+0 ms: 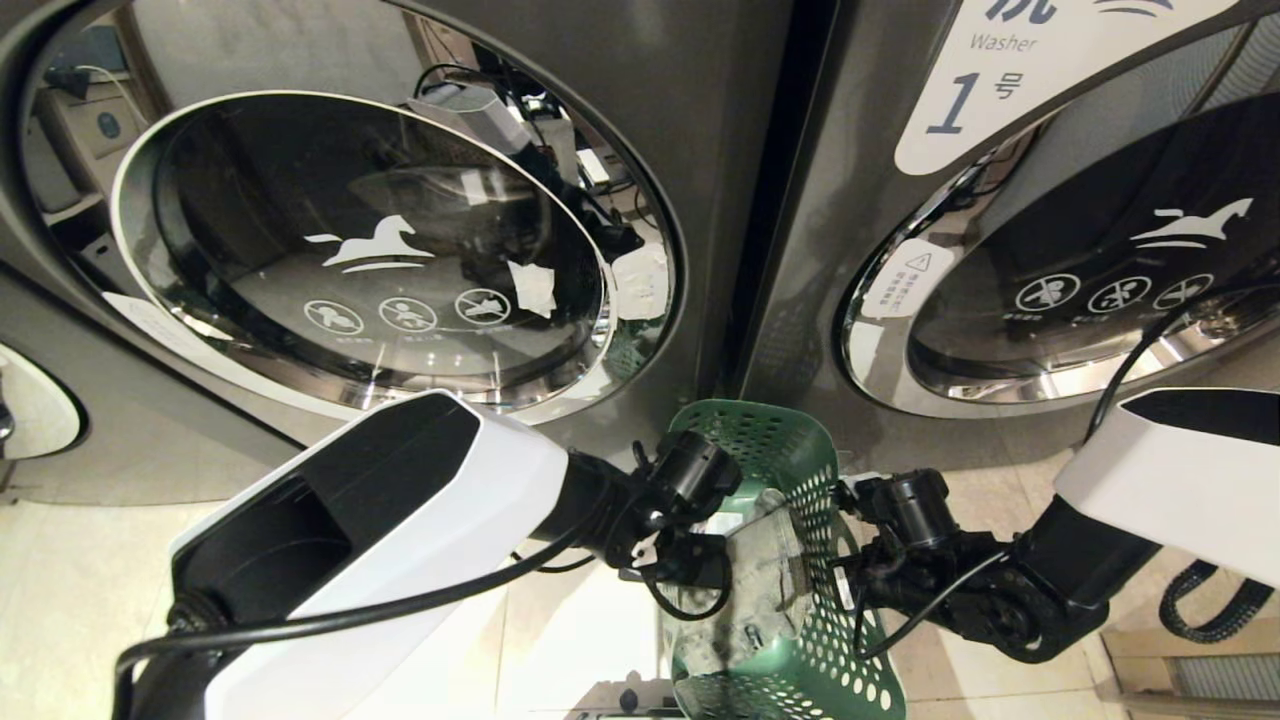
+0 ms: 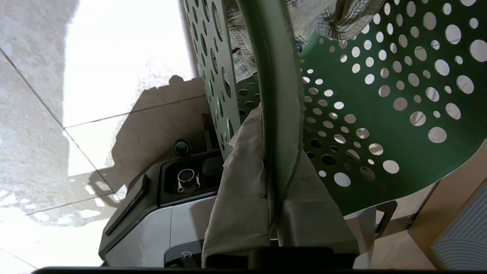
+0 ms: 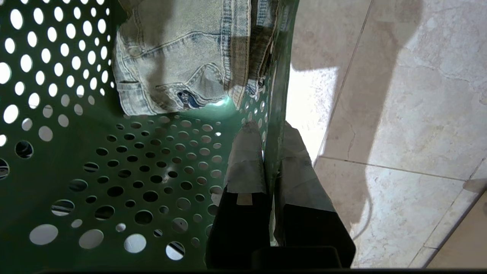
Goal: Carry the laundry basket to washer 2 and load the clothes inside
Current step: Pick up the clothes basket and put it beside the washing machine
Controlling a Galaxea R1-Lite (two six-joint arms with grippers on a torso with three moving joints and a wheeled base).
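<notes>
Both tools are carrying the green laundry basket (image 1: 800,560) between two washers: the left tool (image 2: 279,213) and right tool (image 3: 272,182) are each clamping opposite rims. Jeans (image 3: 182,61) are lying inside; both doors are shut, so loading is not yet begun.

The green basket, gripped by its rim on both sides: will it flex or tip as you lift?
The green basket is thin perforated plastic, so its walls will probably flex a little. Holding only the jeans, it is likely light. With the left tool and right tool on opposite rims, tipping seems unlikely.
</notes>
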